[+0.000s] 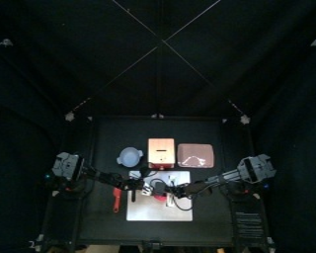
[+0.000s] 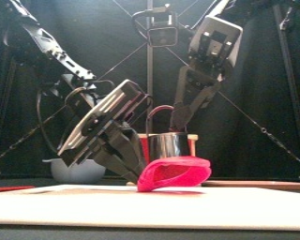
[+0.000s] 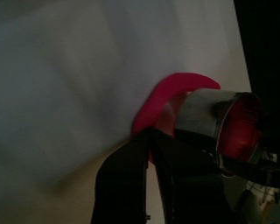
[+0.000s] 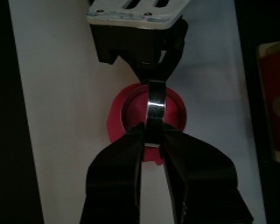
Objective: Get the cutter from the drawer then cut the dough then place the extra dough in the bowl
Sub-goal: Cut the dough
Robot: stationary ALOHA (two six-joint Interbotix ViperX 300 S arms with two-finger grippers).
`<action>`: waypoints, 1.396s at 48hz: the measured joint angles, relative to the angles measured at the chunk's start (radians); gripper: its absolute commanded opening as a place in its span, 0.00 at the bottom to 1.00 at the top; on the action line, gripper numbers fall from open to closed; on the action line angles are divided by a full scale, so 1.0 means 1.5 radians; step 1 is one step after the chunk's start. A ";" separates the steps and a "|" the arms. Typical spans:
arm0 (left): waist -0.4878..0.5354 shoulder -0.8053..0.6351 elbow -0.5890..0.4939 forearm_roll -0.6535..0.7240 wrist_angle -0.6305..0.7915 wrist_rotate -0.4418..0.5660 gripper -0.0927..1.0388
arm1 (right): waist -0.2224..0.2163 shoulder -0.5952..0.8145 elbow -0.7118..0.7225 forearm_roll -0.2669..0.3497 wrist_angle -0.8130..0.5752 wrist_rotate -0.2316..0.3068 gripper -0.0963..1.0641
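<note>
The flat ring of pink-red dough (image 2: pixel 178 173) at the left gripper (image 3: pixel 152 144) tips is plain magenta-red. The round metal cutter (image 2: pixel 169 146) under the right gripper (image 4: pixel 154 136) is shiny silver with a metal band handle. Both grippers' jaws are black. Beneath them, the flat cutting board (image 2: pixel 247 192) is plain white. Beyond the left gripper, the two-handled bowl (image 2: pixel 75 172) is blue-grey.
</note>
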 measured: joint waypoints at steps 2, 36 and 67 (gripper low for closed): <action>0.000 0.001 0.000 0.000 0.000 0.000 0.48 | 0.000 0.000 0.000 0.001 0.001 0.000 0.54; 0.000 0.000 0.000 0.000 0.001 0.000 0.48 | 0.000 -0.010 -0.003 -0.004 0.016 0.002 0.54; 0.000 0.001 0.000 0.000 0.000 0.000 0.48 | 0.000 -0.027 -0.003 -0.005 0.027 0.000 0.54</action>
